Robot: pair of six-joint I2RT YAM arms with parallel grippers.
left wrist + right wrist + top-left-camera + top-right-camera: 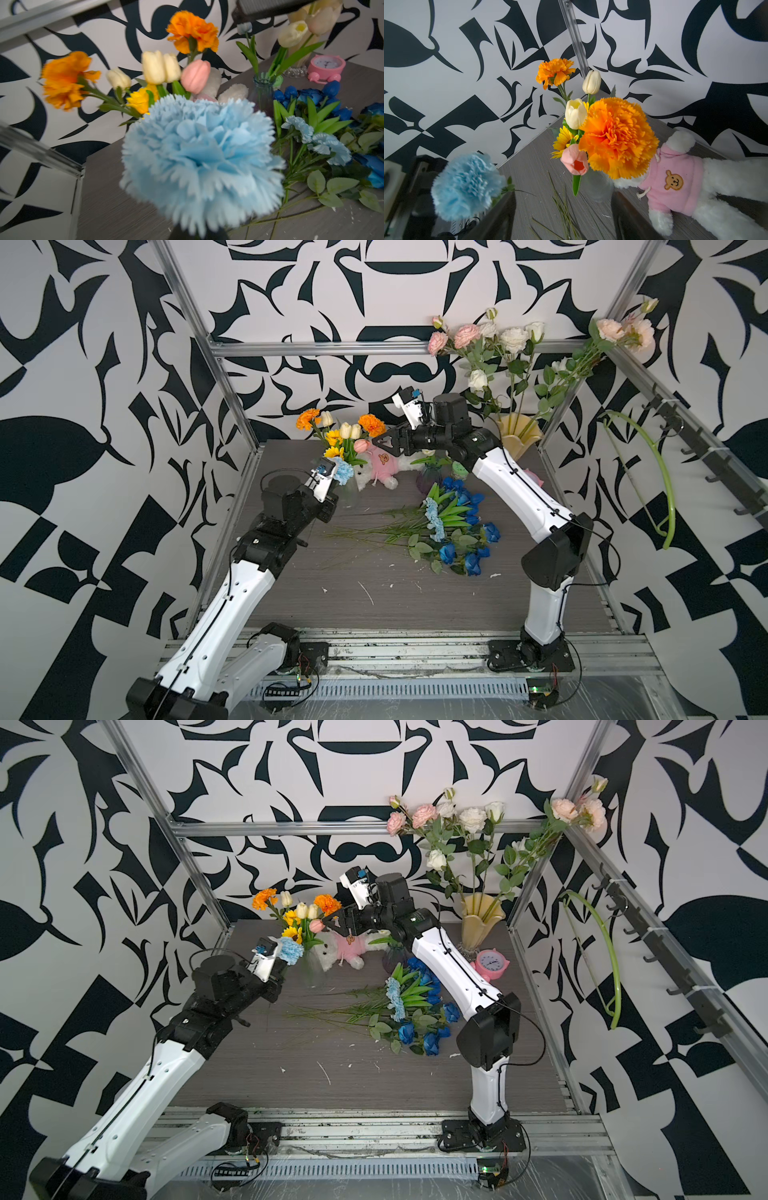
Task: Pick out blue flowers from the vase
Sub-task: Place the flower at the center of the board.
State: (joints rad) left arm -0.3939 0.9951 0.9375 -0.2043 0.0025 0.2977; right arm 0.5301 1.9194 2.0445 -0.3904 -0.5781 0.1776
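Observation:
A pale-blue carnation (343, 471) (199, 158) (467, 185) sits in my left gripper (332, 492), which is shut on its stem; the big head hides the jaws in the left wrist view. It hangs beside the clear glass vase (311, 971) (596, 187) at the back left, which holds orange marigolds, white and pink tulips and sunflowers. More blue flowers (457, 522) (415, 1002) (322, 124) lie in a heap on the table right of centre. My right gripper (376, 442) (562, 218) hovers open above the vase's far side with nothing between its fingers.
A white plush toy in a pink top (382, 468) lies behind the vase. A small dark glass vase (430, 479), a yellow vase of white and pink roses (517, 435) and a pink alarm clock (490, 965) stand at the back right. A green hanger (656, 472) hangs on the right wall.

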